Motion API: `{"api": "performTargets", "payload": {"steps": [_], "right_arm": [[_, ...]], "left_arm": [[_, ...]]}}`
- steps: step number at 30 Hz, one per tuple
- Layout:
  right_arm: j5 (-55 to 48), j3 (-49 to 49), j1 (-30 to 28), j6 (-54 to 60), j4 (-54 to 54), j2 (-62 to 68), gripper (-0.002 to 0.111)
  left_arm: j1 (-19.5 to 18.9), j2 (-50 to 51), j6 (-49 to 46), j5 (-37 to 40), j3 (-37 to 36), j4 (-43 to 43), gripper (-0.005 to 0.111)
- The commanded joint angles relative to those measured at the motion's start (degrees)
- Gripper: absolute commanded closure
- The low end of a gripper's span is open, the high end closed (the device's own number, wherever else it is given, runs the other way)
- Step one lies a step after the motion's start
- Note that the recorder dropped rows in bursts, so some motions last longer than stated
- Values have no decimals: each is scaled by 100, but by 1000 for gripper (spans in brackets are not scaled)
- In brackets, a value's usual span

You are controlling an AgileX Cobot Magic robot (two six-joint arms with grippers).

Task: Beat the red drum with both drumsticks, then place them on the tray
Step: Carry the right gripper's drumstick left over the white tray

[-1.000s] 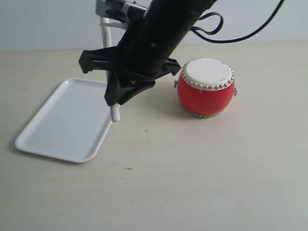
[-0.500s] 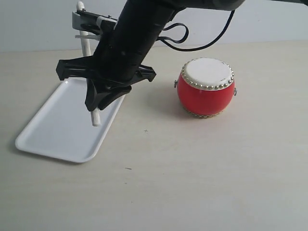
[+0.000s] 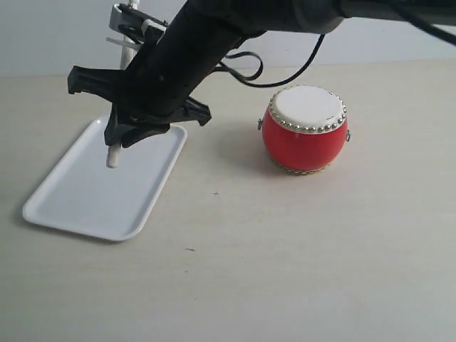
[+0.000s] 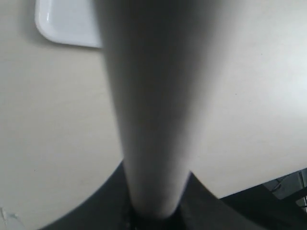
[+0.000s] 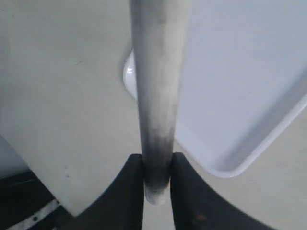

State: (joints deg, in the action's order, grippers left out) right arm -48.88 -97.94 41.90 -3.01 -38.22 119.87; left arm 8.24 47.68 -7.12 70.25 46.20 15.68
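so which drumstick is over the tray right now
The drumstick in the right gripper: it hangs above the tray. The drumstick in the left gripper is over bare table.

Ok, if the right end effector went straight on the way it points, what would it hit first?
Probably the tray. The right end effector points down, and the stick clamped in it hangs tip-first over the tray, so that tip would land first. Its height above the tray is unclear.
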Motion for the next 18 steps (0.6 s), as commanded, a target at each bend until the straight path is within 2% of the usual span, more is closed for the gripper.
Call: {"api": "performTargets", "payload": {"steps": [1, 8, 15, 18], "right_arm": [[57, -44, 11, 45, -1226, 409, 108], [36, -44, 11, 769, -3310, 953, 108], [-264, -44, 11, 1044, -3374, 1115, 108], [-325, -44, 11, 1035, -2725, 907, 108]], "left_arm": [[-26, -52, 98, -29, -20, 105, 107], [-26, -296, 178, -29, -20, -41, 107], [-26, -362, 189, -29, -20, -362, 107], [-26, -247, 166, -29, -20, -435, 107]]}}
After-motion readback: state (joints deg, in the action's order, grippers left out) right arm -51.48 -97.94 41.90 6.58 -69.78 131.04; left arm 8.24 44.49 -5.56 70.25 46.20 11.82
